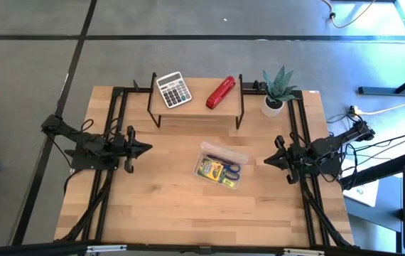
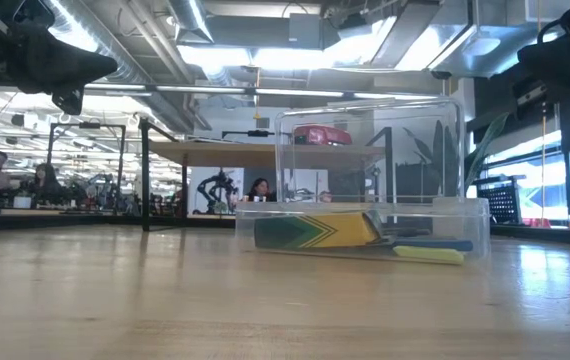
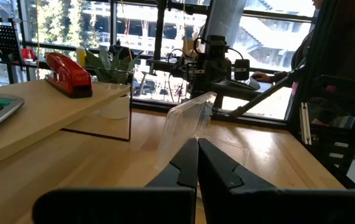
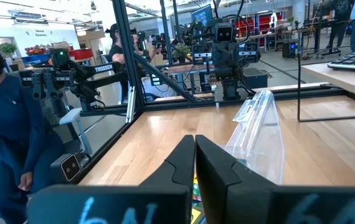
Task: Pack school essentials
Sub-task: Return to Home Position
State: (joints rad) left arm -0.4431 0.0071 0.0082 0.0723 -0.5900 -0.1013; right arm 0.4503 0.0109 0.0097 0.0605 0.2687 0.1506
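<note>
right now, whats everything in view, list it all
supply box: one, transparent, table centre, lid open
printed box: one, yellow-green, inside supply box
scissors: one, blue handles, inside supply box
calculator: one, grey, shelf's left end
stapler: one, red, shelf, right of calculator
potted plant: one, green, right of shelf
shelf: one, wood, black frame, table's far side
people: several, one in blue top, beyond table edge
left fingers: two, dark, shut, left of supply box
right fingers: two, dark, shut, right of supply box
</note>
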